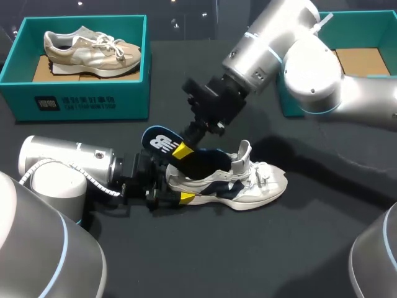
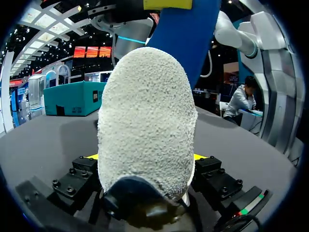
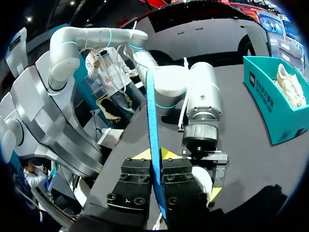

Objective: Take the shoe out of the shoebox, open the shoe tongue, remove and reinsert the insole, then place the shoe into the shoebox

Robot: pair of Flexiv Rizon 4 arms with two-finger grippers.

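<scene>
A white and navy shoe (image 1: 248, 183) lies on its sole in the middle of the black table, tongue standing up. My left gripper (image 1: 177, 184) has the heel between its fingers from both sides. In the left wrist view the rough white heel (image 2: 145, 125) fills the space between them, and only slivers of the yellow fingertips (image 2: 91, 156) show. My right gripper (image 1: 183, 151) is shut on the blue insole (image 1: 160, 141), whose heel end sticks up out of the shoe while its front end is inside. The right wrist view shows the insole (image 3: 152, 111) edge-on between the pads.
A teal shoebox (image 1: 80, 99) with a beige shoe (image 1: 93, 49) in it stands at the back left. A second teal box (image 1: 366, 62) with a cardboard bottom sits at the back right, partly behind my right arm. Bare black tabletop lies in front of the shoe.
</scene>
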